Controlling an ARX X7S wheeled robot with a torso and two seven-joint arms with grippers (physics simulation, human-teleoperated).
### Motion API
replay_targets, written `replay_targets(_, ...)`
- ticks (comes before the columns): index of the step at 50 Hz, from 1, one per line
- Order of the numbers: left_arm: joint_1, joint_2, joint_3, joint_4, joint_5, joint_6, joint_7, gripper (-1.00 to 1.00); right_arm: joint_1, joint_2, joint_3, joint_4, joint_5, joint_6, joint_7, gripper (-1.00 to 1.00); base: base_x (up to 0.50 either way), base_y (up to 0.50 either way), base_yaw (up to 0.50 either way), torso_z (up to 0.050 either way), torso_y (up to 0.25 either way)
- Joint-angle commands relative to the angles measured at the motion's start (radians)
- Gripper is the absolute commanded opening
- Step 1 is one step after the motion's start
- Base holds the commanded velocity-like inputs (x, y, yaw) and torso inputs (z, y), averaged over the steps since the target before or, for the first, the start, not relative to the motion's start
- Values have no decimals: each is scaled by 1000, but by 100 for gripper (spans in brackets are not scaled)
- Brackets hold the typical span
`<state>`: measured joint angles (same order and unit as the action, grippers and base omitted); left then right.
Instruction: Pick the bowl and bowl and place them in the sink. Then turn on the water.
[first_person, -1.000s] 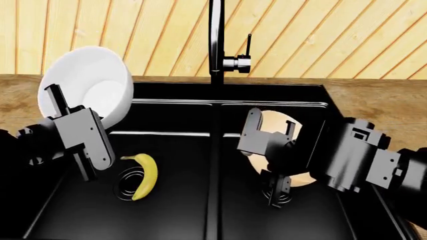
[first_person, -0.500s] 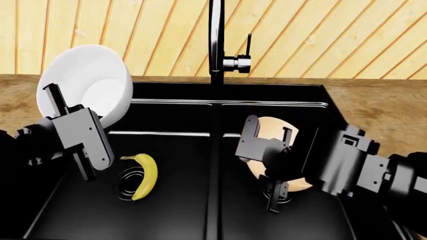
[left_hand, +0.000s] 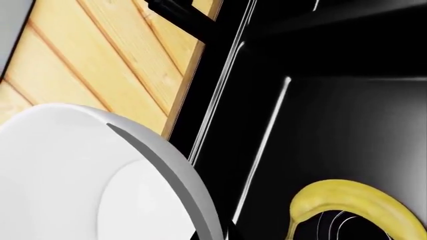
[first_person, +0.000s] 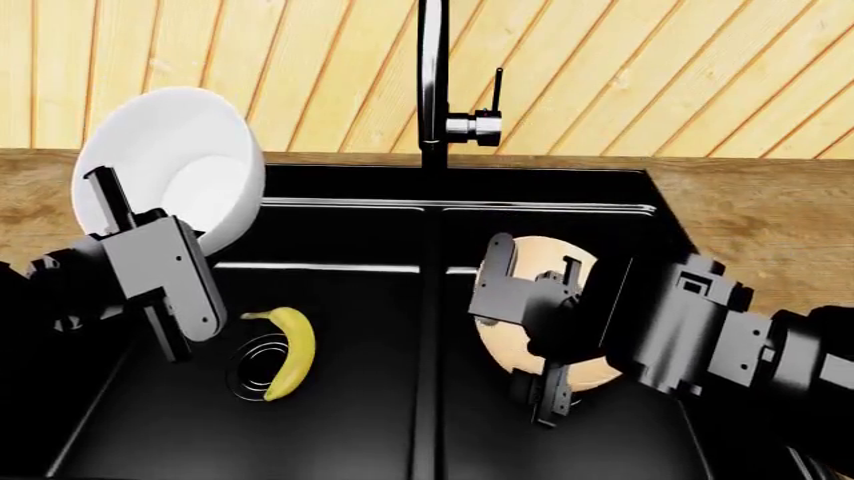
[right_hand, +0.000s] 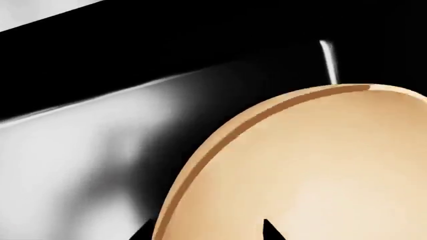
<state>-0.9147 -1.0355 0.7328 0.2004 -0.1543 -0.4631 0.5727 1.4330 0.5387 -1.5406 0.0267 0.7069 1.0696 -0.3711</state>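
2 claws are holding 2 bowls over the black double-basin sink (first_person: 334, 185).

The left claw (first_person: 134, 270) is gripping the glossy white bowl (first_person: 174, 165) by its rim, tilted, above the left basin's back corner. The right claw (first_person: 527, 320) is clamping the smooth peach-tan bowl (first_person: 554, 345) by its rim, tipped on edge, low inside the right basin. A curved yellow banana (first_person: 291, 350) is lying over the left basin's ringed drain (first_person: 254, 368). A tall, thin dark metal faucet (first_person: 433, 80) is rising behind the divider, before a pale wood-plank wall (first_person: 667, 70); a wood-grain bench (first_person: 761, 215) is surrounding the sink.
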Motion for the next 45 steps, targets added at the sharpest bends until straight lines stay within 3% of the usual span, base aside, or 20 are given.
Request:
replay_targets(1, -5, -5, -11, 9, 0, 2, -9, -100, -4, 2, 1, -3, 0, 2, 1, 100, 0, 0, 0, 0, 0)
replay_targets(19, -1, -9, -13, 6, -1, 7, -9, -100, 87, 51, 71, -128, 59, 68, 18, 100, 0, 0, 0, 0, 1)
replay_targets(35, 17, -31, -2, 25, 3, -18, -5, -100, 190, 181, 209, -378, 194, 189, 99, 100, 0, 0, 0, 0, 1)
replay_targets(45, 29, -40, 23, 32, 23, -58, 4, -100, 200, 253, 330, -424, 276, 210, 187, 100, 0, 0, 0, 0, 1)
